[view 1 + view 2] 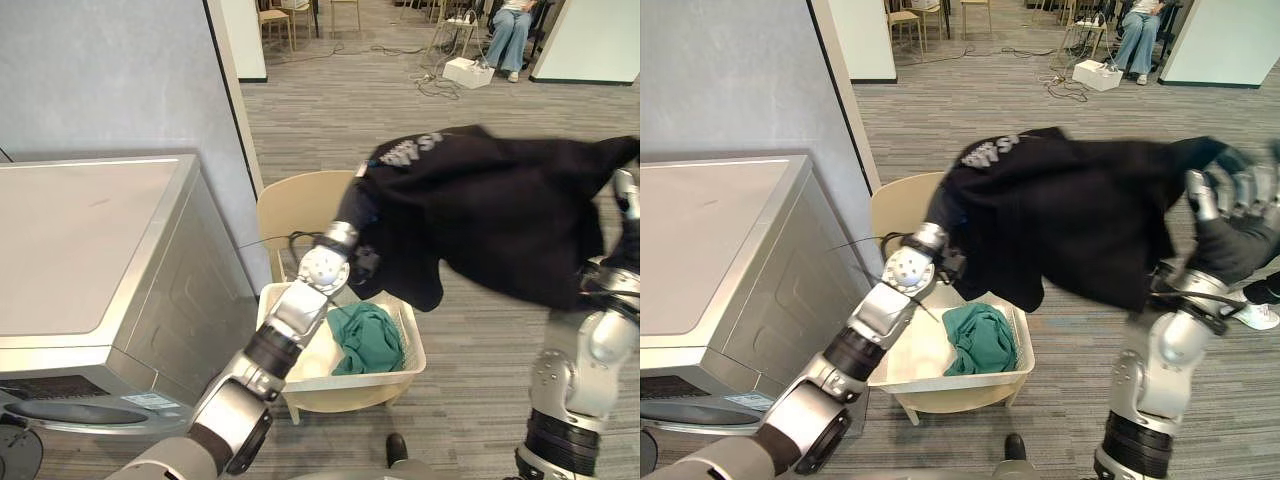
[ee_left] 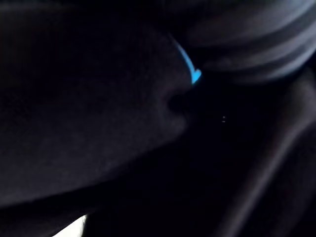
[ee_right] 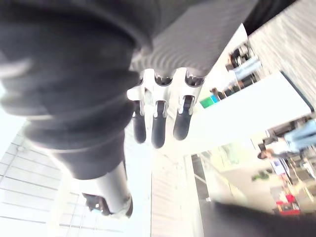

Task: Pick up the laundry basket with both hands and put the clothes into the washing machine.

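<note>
I get soft, even room light in the head views, with a pale sheen on top of the washing machine. My left wrist view is nearly black against the black garment; behind the right hand, white glare.

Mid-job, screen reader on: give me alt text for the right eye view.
A black garment hangs spread between the robot's arms, one end draped over the raised right hand with straight fingers, the other covering the end of the left arm. Below it a cream laundry basket holds a green garment, beside a silver washing machine.
</note>
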You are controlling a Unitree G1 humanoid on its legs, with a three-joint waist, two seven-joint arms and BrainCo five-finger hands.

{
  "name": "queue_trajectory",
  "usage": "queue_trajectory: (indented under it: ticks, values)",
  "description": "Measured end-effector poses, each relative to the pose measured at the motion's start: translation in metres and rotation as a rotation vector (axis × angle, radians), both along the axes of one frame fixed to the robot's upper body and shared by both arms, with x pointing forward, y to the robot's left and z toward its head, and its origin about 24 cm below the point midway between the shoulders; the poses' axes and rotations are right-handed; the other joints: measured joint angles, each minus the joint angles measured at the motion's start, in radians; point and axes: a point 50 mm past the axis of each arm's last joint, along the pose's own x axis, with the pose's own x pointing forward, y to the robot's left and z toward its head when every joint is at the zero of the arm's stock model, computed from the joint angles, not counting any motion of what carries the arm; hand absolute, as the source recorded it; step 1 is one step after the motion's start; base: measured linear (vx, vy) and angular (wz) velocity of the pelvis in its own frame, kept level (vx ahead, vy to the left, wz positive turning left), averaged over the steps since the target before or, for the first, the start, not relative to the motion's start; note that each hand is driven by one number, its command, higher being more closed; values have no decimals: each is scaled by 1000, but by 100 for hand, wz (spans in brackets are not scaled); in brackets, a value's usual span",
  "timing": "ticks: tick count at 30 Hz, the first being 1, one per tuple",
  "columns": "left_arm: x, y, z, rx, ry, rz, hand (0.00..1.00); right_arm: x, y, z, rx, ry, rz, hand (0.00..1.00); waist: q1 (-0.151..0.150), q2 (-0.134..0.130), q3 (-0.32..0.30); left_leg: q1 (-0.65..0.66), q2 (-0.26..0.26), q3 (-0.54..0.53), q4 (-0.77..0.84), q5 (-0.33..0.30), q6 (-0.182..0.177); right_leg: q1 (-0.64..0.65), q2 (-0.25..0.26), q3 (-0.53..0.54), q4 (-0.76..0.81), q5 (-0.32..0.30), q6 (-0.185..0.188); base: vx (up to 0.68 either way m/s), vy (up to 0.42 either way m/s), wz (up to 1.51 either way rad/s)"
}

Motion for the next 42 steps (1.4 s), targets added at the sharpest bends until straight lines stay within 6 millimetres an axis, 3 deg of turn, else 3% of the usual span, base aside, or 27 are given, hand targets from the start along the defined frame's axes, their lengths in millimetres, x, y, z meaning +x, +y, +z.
queue_trajectory:
  ticks: [5, 10, 15, 20, 24, 26, 31, 34, 37, 42]
  values:
    - [-13, 46, 8, -57, -68, 127, 100, -21, -22, -14, 23, 54, -130, 0, -1, 2, -1, -2, 0, -13, 3, 0, 0, 0, -2, -12, 0, 0, 0, -5, -3, 6]
    - [-48, 89, 23, -149, -212, 249, 100, -35, -30, -39, 67, 157, -180, 0, 2, 8, -5, -6, 0, -20, 4, 0, 0, 1, -3, -18, 0, -1, 1, -6, -1, 2]
    - [-79, 98, 5, -172, -186, 238, 100, -52, -28, -83, 195, 301, -218, 0, 1, 21, -19, -20, 0, -39, 7, 0, 0, 5, -7, -38, 0, -6, 2, -17, -1, 11]
    - [-103, 82, -51, -168, 78, 125, 100, -55, -9, -140, 335, 517, -139, 0, 3, 23, -21, -22, 0, -50, 9, -1, 1, 18, -11, -50, 0, -18, 9, -37, 1, 8]
    - [-118, 75, -119, -164, 390, 133, 100, -67, 4, -198, 517, 689, -19, 0, 11, 28, -24, -29, 0, -60, 11, -1, 1, 20, -12, -62, 0, -22, 10, -21, 0, 8]
    - [-132, 75, -164, -217, 612, 177, 100, -92, 10, -235, 679, 778, -6, 0, 33, 34, -27, -31, 5, -64, 12, -1, 1, 26, -11, -74, 0, -23, 6, -3, -3, 14]
    - [-161, 104, -228, -247, 900, 382, 100, -151, 34, -300, 946, 1021, -36, 0, 60, 31, -26, -19, 20, -79, 18, -3, 0, 60, -2, -108, 9, -38, -2, 1, -9, 16]
    - [-181, 124, -252, -253, 1024, 502, 100, -184, 51, -325, 1100, 1125, -55, 0, 66, 18, -22, 0, 23, -83, 18, -5, 0, 90, -3, -127, 9, -49, 0, -17, -3, 19]
    - [-195, 139, -265, -259, 1087, 585, 100, -212, 66, -340, 1219, 1208, -82, 0, 89, 12, -27, 0, 24, -83, 19, -8, 4, 93, -3, -131, 9, -53, -5, -30, 3, 5]
    - [-225, 151, -289, -275, 1234, 699, 100, -234, 81, -349, 1327, 1273, -93, 0, 93, -1, -35, 0, 29, -81, 13, -9, 7, 104, -2, -148, 6, -60, -2, -27, 0, 7]
